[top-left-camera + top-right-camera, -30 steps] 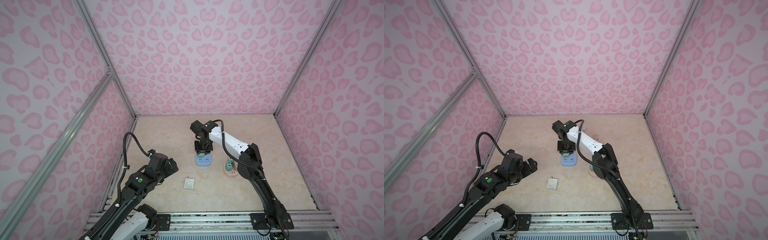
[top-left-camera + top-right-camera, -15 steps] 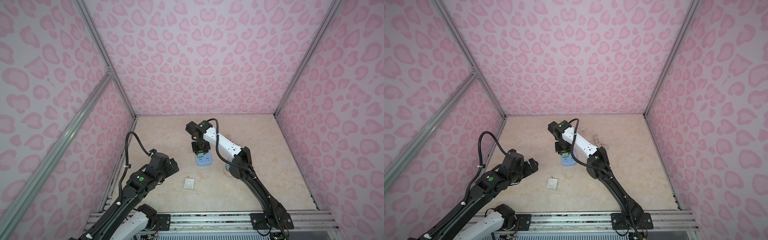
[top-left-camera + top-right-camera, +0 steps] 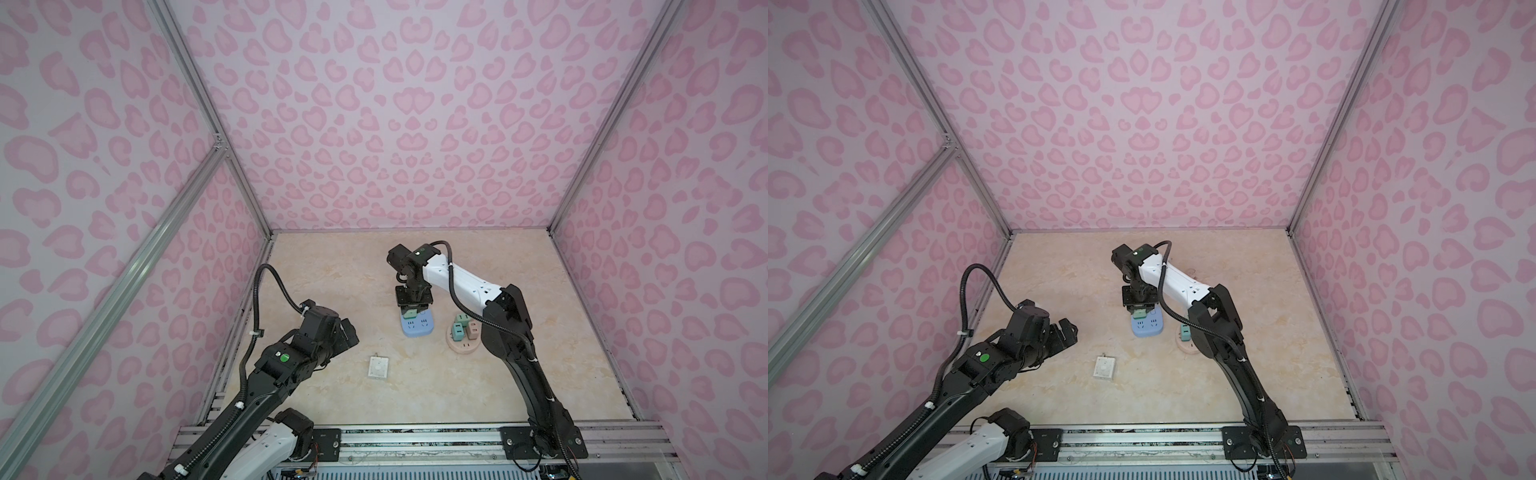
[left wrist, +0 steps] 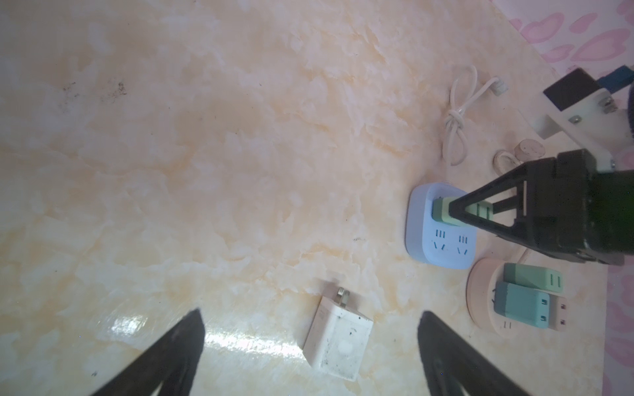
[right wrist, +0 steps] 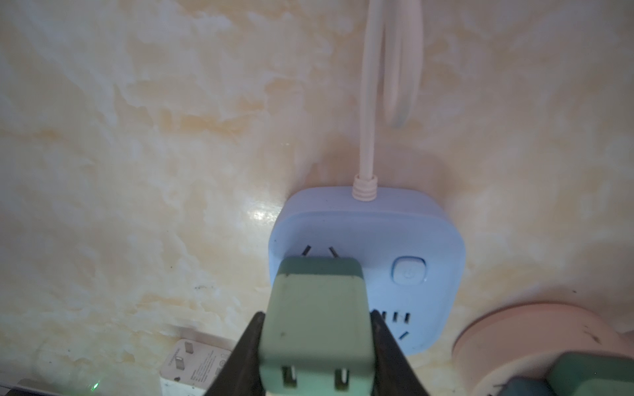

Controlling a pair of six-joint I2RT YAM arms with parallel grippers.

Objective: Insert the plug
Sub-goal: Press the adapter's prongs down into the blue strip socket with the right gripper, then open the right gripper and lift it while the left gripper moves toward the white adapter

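Currently held: your right claw (image 3: 413, 308) is clenched on the green plug (image 5: 317, 308), pinching its two sides.
Plug location: on the blue power strip (image 4: 442, 250), at the outlet beside the power button (image 5: 408, 274).
Key relation: the plug's long axis stands upright, with the outlet directly beneath your claw, so you likely press straight down.
Seating depth: you cannot tell.
Left claw (image 4: 310, 313): spread wide, empty, well apart, near the white charger (image 4: 338, 339) on the tabletop (image 4: 206, 171).
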